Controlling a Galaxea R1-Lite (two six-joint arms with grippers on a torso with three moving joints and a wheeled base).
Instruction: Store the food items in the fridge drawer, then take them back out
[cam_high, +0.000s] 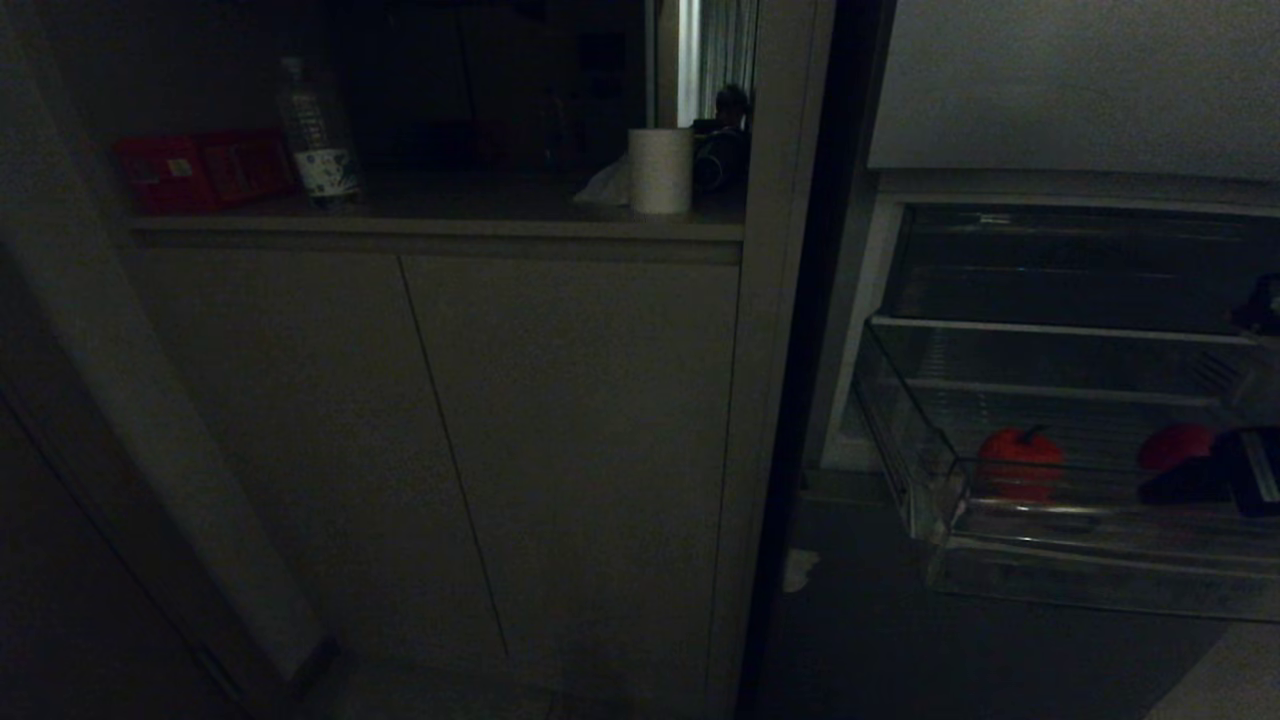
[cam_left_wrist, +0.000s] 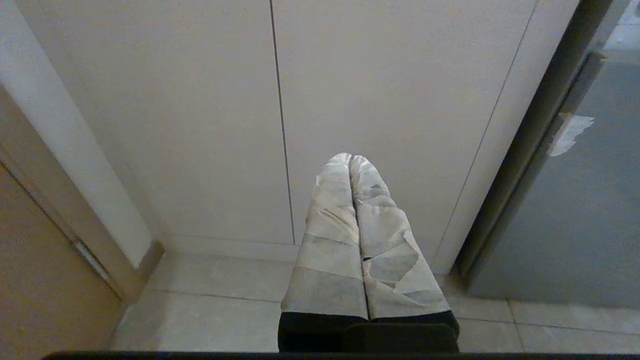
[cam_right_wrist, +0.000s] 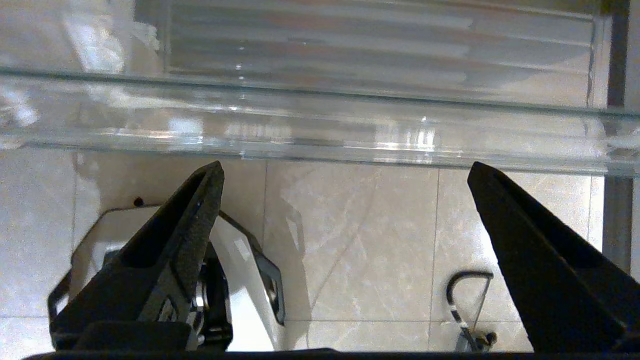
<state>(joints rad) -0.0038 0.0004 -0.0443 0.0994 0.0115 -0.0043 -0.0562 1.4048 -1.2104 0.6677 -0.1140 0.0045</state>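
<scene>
Below, pale marbled floor tiles (cam_right_wrist: 370, 250) are seen between the spread black fingers (cam_right_wrist: 180, 230) of the right gripper (cam_right_wrist: 345, 170), whose jaws are parted wide with nothing grasped. Just beyond the fingertips, the glossy front lip of the wide, clear plastic fridge drawer (cam_right_wrist: 320, 130) is crossed by the wrist view, and the ribbed floor of the drawer is visible past it.

From the head view, the drawer (cam_high: 930, 450) is shown pulled out of the open fridge at the right. Two small, rounded red food items are lying inside it: one red piece (cam_high: 1020, 462) near the drawer's front left corner, and a second red piece (cam_high: 1175, 445) further right, just beside the dark shape of the right gripper (cam_high: 1245, 470) at the picture's edge.

The left gripper (cam_left_wrist: 352, 160) is held apart from the fridge, its tape-wrapped fingers (cam_left_wrist: 330, 230) pressed together and empty, pointed at plain pale cabinet doors (cam_left_wrist: 200, 125).

Further off, a counter above the cabinets is occupied by a flat red box (cam_high: 205, 170), a clear plastic bottle (cam_high: 315, 135) and a white paper roll (cam_high: 660, 170).
</scene>
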